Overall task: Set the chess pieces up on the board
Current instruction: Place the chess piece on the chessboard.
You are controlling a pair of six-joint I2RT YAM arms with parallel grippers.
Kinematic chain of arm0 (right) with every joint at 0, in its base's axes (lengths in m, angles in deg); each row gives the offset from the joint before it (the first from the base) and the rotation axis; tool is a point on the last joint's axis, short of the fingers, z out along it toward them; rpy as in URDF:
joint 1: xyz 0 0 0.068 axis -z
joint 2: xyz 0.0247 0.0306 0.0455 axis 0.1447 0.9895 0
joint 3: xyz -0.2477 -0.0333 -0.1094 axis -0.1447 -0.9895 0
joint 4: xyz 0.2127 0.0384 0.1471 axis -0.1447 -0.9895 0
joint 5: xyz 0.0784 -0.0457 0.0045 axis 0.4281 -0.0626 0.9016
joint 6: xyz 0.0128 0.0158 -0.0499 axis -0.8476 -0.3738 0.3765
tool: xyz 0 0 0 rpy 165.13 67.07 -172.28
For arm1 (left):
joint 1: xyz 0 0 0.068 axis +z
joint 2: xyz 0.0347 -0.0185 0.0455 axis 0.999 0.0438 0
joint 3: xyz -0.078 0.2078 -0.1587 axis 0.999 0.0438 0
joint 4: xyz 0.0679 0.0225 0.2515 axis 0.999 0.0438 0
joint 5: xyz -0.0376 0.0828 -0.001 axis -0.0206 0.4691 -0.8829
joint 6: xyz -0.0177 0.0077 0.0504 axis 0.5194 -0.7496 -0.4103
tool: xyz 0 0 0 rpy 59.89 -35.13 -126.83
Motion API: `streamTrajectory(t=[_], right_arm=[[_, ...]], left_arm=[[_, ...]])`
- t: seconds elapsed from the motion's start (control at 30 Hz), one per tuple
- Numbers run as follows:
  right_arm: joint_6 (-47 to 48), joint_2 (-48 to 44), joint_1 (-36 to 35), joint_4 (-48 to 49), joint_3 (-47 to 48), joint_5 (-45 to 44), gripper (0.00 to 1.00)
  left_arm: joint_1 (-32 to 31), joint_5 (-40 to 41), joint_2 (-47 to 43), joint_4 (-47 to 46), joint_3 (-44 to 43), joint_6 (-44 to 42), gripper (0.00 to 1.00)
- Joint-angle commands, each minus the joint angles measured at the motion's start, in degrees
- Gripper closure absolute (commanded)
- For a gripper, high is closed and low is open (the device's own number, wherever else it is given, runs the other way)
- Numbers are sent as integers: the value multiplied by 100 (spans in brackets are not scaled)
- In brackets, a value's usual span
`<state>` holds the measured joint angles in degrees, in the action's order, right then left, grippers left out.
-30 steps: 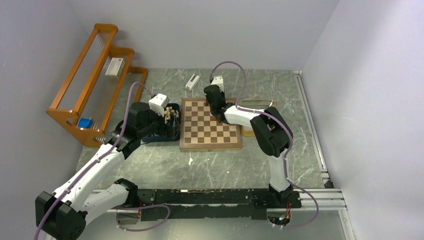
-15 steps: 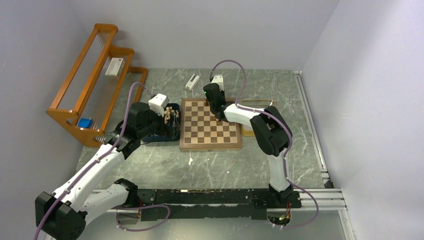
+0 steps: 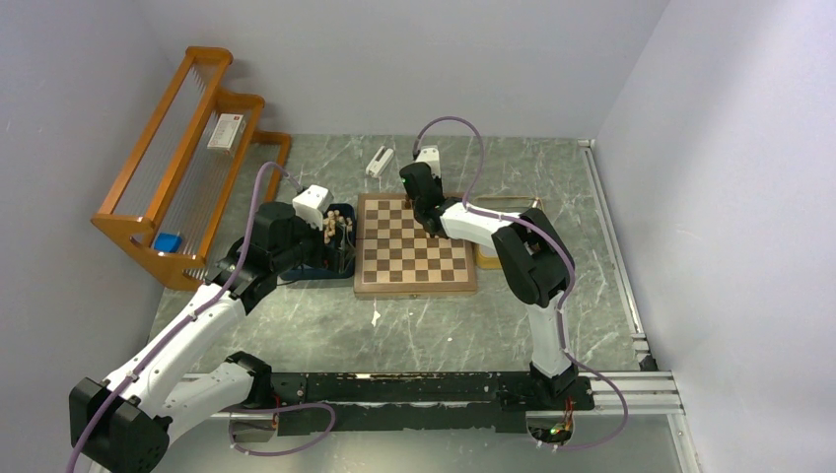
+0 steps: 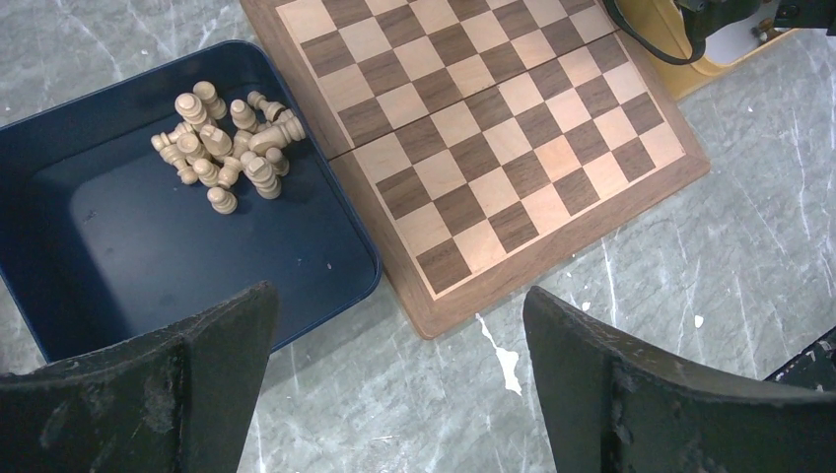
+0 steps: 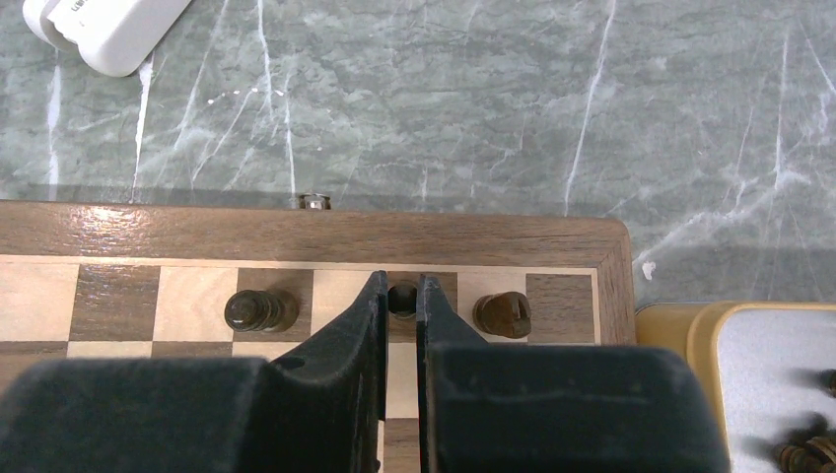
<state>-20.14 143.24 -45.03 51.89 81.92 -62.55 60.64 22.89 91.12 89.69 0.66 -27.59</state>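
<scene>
Pinches a dark piece [image 5: 402,296] with the right gripper [image 5: 399,299], fingers [image 5: 345,345] pressed almost together around it, on a dark square in the far row of the board [image 5: 296,236]. In the same row, two more dark pieces [image 5: 254,310], one on each side of the held one, the right-hand one closer. Holds the left gripper [image 4: 394,296] spread wide above the dark blue tray [image 4: 99,246], near its board-side edge (only the two black fingers [image 4: 148,394] visible, low in the wrist view). In the tray's far corner, just beside the board, the pale pieces [image 4: 222,138] in a heap, some upright and some tipped over. Against the board's right side, a yellow tray [image 5: 710,335] with a few dark figures [image 5: 806,455] in it. Beyond the far rim, a white object [image 5: 99,30] on the marble table [image 5: 493,99].
</scene>
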Motion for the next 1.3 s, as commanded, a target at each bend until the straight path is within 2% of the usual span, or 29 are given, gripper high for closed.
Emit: streamTrajectory(t=[0.0, 1.1, 1.27], right_arm=[[-110, 124, 42, -266, 7, -92, 89], [-127, -33, 80, -596, 93, 43, 89], [-174, 28, 110, -636, 181, 75, 85]], left_arm=[[-44, 84, -35, 35, -61, -36, 2], [-46, 105, -72, 31, -35, -27, 2], [-48, 110, -78, 32, -37, -32, 2]])
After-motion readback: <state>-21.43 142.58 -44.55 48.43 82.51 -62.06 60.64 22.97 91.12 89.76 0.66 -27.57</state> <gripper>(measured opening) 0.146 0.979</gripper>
